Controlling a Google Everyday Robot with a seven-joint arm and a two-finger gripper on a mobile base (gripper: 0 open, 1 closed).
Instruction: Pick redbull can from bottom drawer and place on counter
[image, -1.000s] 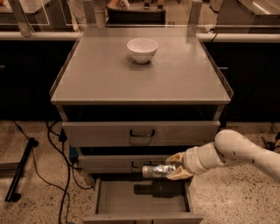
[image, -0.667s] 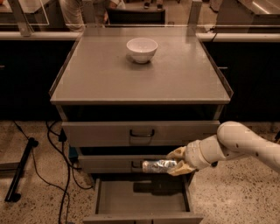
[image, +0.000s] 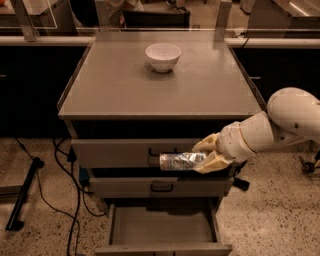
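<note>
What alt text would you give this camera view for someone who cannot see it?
A white robot arm's gripper holds a silver can sideways in front of the top drawer, above the open bottom drawer. A white bowl sits on the grey counter.

I have the gripper (image: 206, 155), clamped on the can (image: 181, 161), in front of the top drawer (image: 115, 152), just below the counter (image: 150, 95)'s near edge. On the counter only a bowl (image: 163, 57) stands, far middle; the near half lies open.
</note>
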